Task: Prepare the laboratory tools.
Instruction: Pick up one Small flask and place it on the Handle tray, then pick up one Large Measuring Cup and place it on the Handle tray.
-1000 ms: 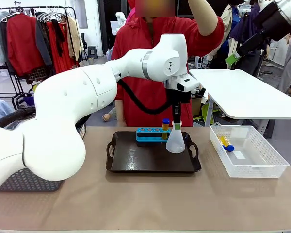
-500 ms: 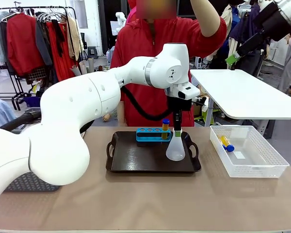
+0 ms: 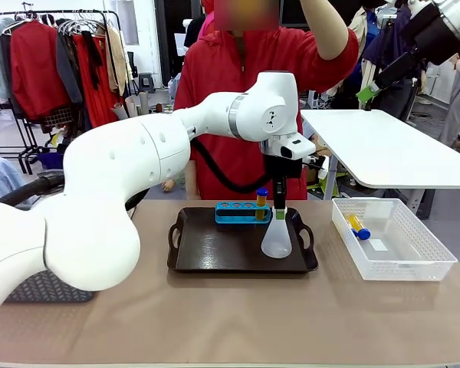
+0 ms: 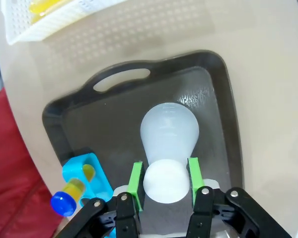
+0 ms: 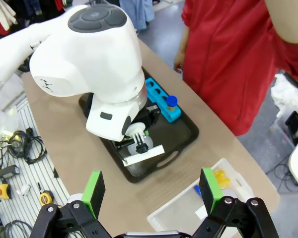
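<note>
My left gripper (image 3: pixel 280 208) points straight down over the dark tray (image 3: pixel 215 253), shut on the neck of the translucent white conical flask (image 3: pixel 276 238). The green pads (image 4: pixel 135 178) press both sides of the flask (image 4: pixel 169 134), whose base is at the tray floor. Behind it, at the tray's far edge, stands the blue rack (image 3: pixel 234 212) with one orange test tube (image 3: pixel 261 201) in its right-hand hole. More blue-capped tubes (image 3: pixel 358 226) lie in the white mesh bin (image 3: pixel 414 264). My right gripper (image 5: pixel 151 191) hangs high above the table, open and holding nothing.
A person in red stands across the table with one arm raised. A grey woven basket (image 3: pixel 19 297) sits at the near left, mostly behind my left arm. A white side table (image 3: pixel 383 149) stands at the back right. Bare tabletop lies in front of the tray.
The left gripper has brought the flask a little lower and nearer on the tray. The right arm has stayed still.
</note>
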### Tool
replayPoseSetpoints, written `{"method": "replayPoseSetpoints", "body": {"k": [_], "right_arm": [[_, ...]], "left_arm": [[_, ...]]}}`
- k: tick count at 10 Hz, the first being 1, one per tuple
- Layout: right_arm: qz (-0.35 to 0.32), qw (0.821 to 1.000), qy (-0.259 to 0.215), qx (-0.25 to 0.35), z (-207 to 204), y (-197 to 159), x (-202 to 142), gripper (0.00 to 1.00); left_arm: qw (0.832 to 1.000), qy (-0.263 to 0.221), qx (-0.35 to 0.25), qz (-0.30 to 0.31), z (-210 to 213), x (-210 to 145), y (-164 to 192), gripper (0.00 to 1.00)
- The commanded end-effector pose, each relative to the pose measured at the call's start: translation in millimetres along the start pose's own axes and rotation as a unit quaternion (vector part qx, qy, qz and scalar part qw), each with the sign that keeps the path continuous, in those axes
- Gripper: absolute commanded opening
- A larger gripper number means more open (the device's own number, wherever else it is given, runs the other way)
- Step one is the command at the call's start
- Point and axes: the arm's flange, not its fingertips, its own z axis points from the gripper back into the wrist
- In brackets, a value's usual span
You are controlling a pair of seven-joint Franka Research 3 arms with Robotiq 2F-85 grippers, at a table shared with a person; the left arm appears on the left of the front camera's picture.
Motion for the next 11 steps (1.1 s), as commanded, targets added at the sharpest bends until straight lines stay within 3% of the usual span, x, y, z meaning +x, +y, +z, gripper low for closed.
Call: {"method": "replayPoseSetpoints", "body": {"k": [1,2,3,11], "right_arm": [[0.002,1.000,-0.002,0.003,1.2,1.0,-0.3,1.00],[0.002,1.000,-0.002,0.003,1.2,1.0,-0.3,1.00],[0.002,1.000,-0.002,0.003,1.2,1.0,-0.3,1.00],[0.002,1.000,-0.002,0.003,1.2,1.0,-0.3,1.00]], "left_arm": [[1.000,-0.003,-0.009,0.005,16.9,18.6,33.0,0.77],[1.000,-0.001,-0.009,0.009,20.0,16.0,30.0,0.97],[1.000,0.000,-0.007,0.011,23.7,13.8,27.6,1.00],[0.997,-0.018,0.010,0.077,83.7,-21.8,-28.7,1.00]]}}
